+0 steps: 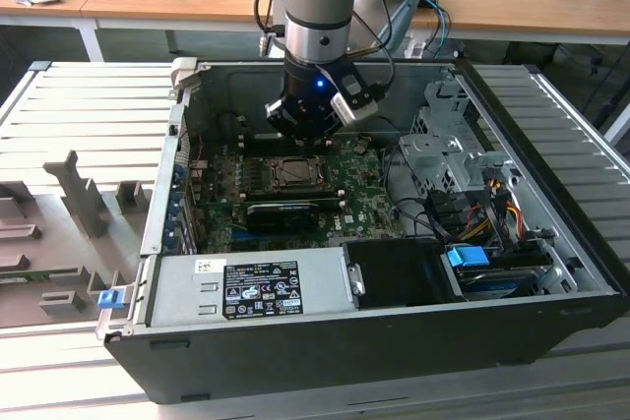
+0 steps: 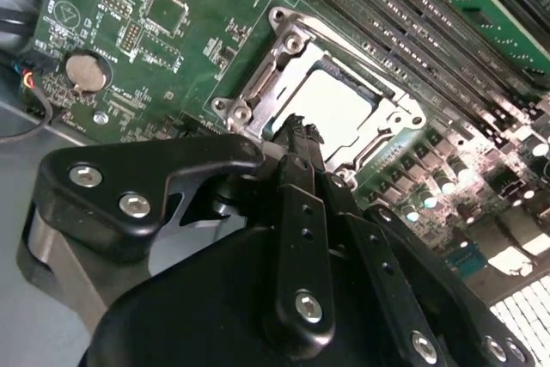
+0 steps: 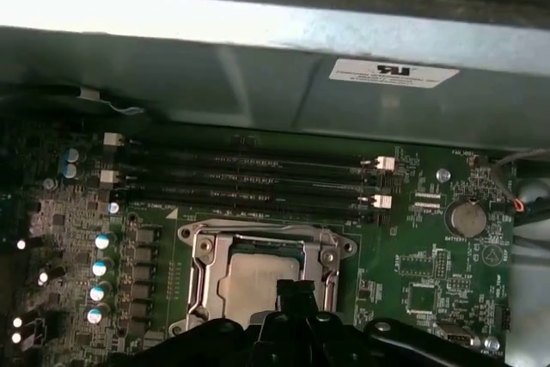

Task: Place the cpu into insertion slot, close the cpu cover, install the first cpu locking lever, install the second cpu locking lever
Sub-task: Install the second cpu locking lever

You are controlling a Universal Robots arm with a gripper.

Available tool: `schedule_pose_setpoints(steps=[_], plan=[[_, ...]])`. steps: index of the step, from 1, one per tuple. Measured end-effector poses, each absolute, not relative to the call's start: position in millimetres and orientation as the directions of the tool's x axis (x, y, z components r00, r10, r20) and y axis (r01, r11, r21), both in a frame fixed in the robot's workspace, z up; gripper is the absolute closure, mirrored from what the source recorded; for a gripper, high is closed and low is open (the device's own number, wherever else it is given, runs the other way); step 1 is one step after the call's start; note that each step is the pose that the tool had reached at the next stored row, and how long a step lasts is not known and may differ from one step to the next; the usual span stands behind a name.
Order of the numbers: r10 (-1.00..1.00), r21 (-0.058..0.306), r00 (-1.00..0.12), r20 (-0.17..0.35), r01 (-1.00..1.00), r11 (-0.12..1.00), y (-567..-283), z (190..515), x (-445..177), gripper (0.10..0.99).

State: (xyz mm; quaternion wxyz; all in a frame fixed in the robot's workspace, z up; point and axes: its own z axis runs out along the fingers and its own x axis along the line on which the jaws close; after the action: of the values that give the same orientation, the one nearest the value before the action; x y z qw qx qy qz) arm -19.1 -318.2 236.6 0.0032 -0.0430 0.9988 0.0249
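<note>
- One claw (image 1: 307,128) hangs on the arm inside an open computer case (image 1: 551,243), just above the insertion slot (image 1: 293,173) on the green motherboard (image 1: 359,199).
- Its black fingers (image 2: 296,139) look pressed together with nothing between them, their tips right over the near edge of the slot in both wrist views.
- Seated flat within the slot, the cpu (image 3: 258,277) shows its pale metal top through the central window of the silvery cpu cover (image 3: 199,247), which lies down around it.
- Long black memory slots (image 3: 249,180) run just beside the insertion slot, between it and the case wall.
- A round coin battery (image 3: 468,218) sits on the board, well apart from the slot.
- A grey power supply box (image 1: 246,287) lies along the case edge beyond the board from the slot.
</note>
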Motion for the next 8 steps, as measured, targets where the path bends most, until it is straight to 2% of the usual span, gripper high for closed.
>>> schedule_pose_setpoints(steps=[8], plan=[[-0.086,0.050,-0.996,-0.009,-0.086,0.995,-326.3,239.2,-19.1,0.980]])
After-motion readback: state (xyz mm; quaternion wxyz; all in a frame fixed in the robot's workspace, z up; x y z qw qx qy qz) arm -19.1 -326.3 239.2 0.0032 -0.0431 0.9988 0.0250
